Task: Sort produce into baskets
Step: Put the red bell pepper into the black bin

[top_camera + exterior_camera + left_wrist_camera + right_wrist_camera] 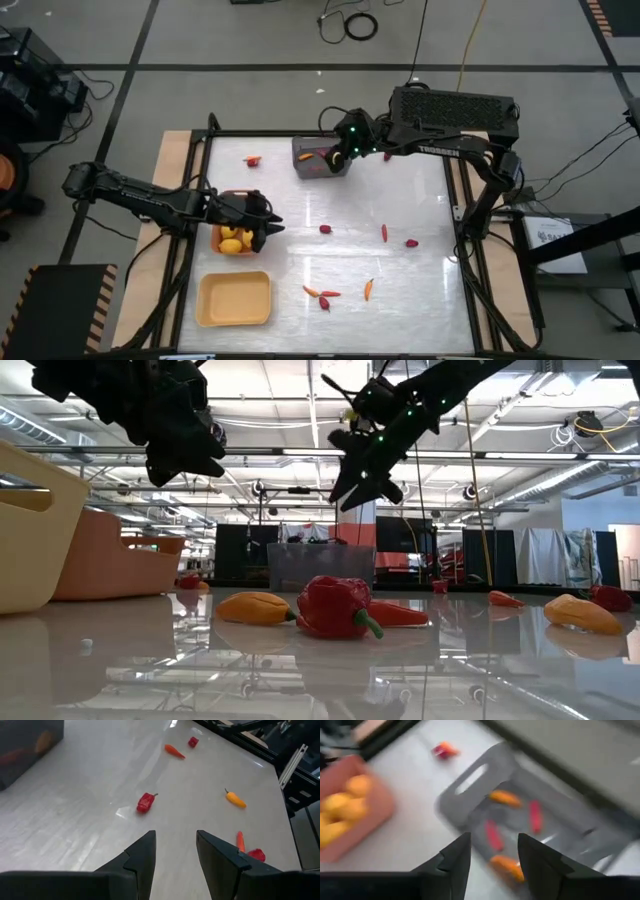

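My left gripper [270, 224] is open and empty, above the table just right of the orange-brown tray [222, 203], which holds yellow fruits [234, 240]. In its wrist view the fingers [175, 837] point toward a red pepper piece [145, 802] on the table. My right gripper [338, 154] is open and empty above the grey bin [308, 150]. Its wrist view [492, 840] shows orange and red pieces [505, 797] lying in the bin [470, 780]. The pale yellow tray [235, 298] stands at the near left.
Loose pieces lie on the table: three by the bin [252, 159], red and orange ones mid-table [325, 229] [384, 232] [412, 242], and several near the front [322, 294] [369, 289]. A dark frame [460, 215] edges the table.
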{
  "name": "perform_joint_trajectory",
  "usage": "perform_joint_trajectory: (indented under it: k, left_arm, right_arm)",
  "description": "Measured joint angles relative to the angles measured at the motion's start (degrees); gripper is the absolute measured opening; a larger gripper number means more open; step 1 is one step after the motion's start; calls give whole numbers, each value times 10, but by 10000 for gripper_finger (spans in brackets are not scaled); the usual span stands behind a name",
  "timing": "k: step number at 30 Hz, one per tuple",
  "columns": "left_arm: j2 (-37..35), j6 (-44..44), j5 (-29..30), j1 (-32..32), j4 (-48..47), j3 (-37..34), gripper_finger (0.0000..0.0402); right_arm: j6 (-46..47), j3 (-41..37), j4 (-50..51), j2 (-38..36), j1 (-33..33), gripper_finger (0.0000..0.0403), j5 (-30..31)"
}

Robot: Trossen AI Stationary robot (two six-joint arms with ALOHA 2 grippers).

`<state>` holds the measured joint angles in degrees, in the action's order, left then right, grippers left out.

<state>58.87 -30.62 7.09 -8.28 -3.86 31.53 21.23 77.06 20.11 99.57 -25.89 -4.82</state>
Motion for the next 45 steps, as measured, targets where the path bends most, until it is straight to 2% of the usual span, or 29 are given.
perform_joint_trajectory:
  k: [3, 7, 13, 18, 27, 37, 45]
  left_arm:
    - [0, 1, -1, 0, 1, 0, 148]
    - [0, 36, -36, -1, 6, 0, 148]
    - [7, 66, -82, -4, 45, 0, 148]
    - [52, 72, -83, -36, 65, 27, 148]
    - [213, 85, -70, -89, 61, 126, 148]
    - [421, 86, -52, -122, 9, 336, 148]
    - [557, 85, -47, -129, 3, 457, 148]
  right_arm:
    - [27, 0, 18, -13, 11, 160, -54]
    - [50, 0, 56, -31, 43, 156, -104]
    - [51, 0, 132, -67, 130, 148, -106]
    - [51, 0, 163, -96, 216, 142, -99]
    - [86, 0, 202, -112, 378, 132, -60]
    - [164, 0, 232, -112, 556, 121, 94]
    - [217, 0, 257, -112, 645, 110, 174]
